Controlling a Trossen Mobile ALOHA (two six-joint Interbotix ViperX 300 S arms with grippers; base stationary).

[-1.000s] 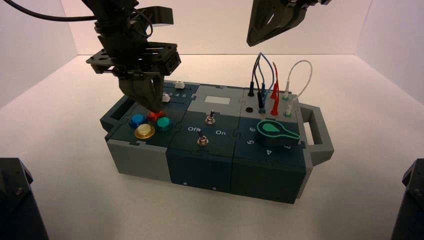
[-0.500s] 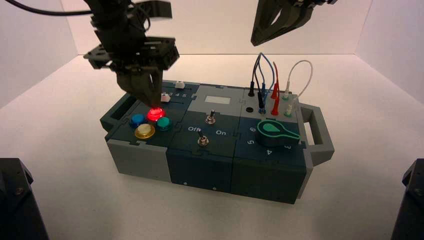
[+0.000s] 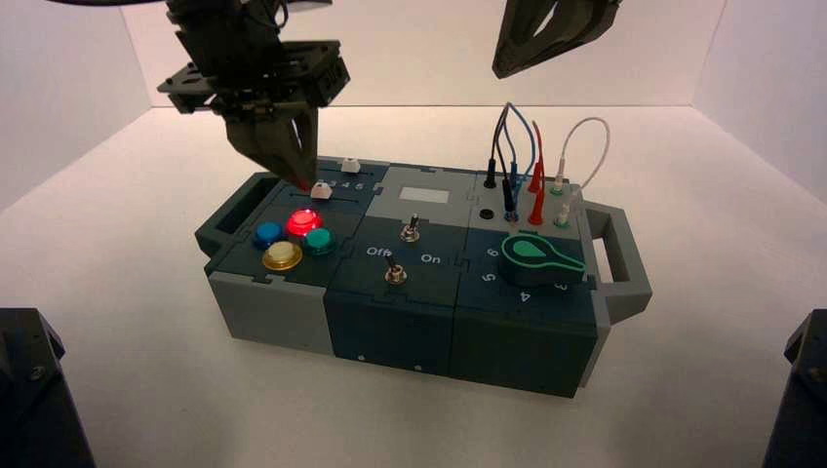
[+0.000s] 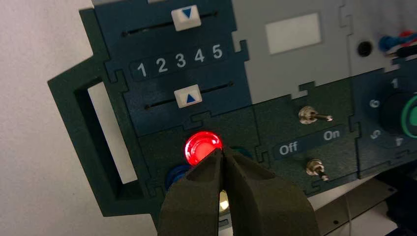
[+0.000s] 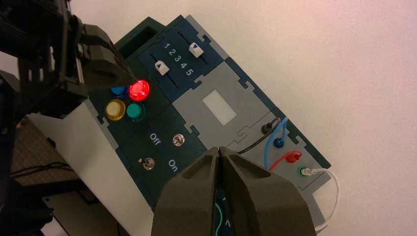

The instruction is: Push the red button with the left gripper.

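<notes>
Left gripper (image 3: 301, 181) hangs with fingers pressed together to a point. The red button (image 3: 304, 221), lit, sits just below that tip, untouched, among the blue, yellow and teal buttons. Right gripper (image 3: 503, 70) parked high, fingers together.

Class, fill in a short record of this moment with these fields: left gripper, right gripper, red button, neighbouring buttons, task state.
left gripper: the left gripper is shut and hangs above the red button, not touching it
right gripper: the right gripper is shut, held high over the box
red button: the red button is lit
neighbouring buttons: blue button, yellow button, teal button, all unlit
task state: the glow suggests the press is done
</notes>
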